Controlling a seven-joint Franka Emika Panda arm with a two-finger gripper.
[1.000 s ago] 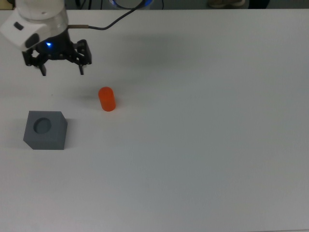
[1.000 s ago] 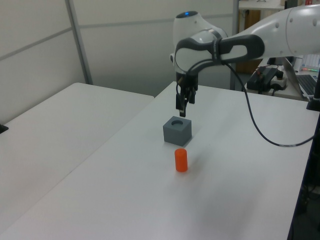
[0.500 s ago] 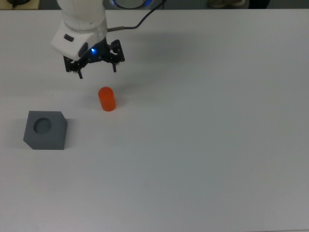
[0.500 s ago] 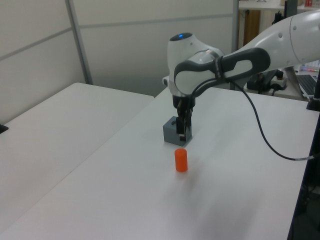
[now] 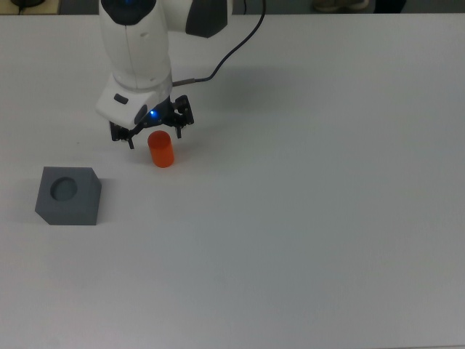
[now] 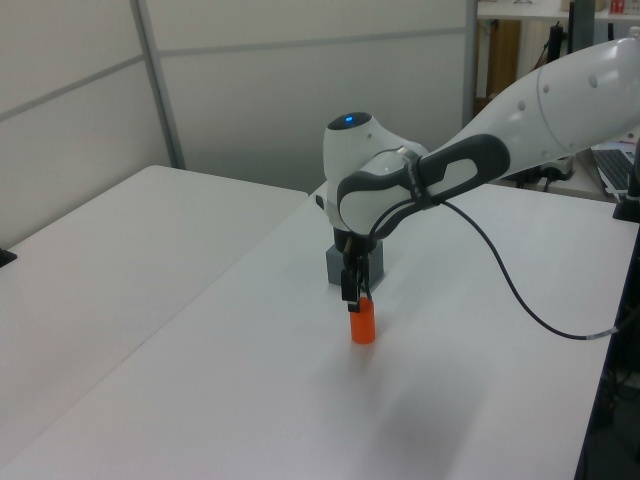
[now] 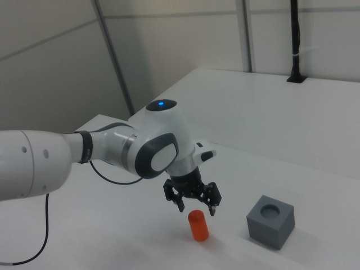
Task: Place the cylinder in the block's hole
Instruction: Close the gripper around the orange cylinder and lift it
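Currently, reading the top view from its left: the block [image 5: 67,196] sits on the table [image 5: 305,218], its hole [image 5: 64,189] empty. Well apart, toward the top view's right, the cylinder [image 5: 161,149] stands upright. The gripper [image 5: 152,139] hovers just above it, fingers spread. Step: approach. Next: descend, straddle, close.

1. The top view looks straight down on the white surface [image 5: 305,218], fairly near.
2. The left view stands off one end, raised, looking along the surface toward a wall.
3. The right view looks down obliquely from the opposite side.
4. All three share the cylinder [image 5: 160,149] [image 6: 362,320] [image 7: 197,225], block [image 5: 68,195] [image 6: 374,265] [image 7: 270,221] and gripper [image 5: 154,136] [image 7: 196,207].
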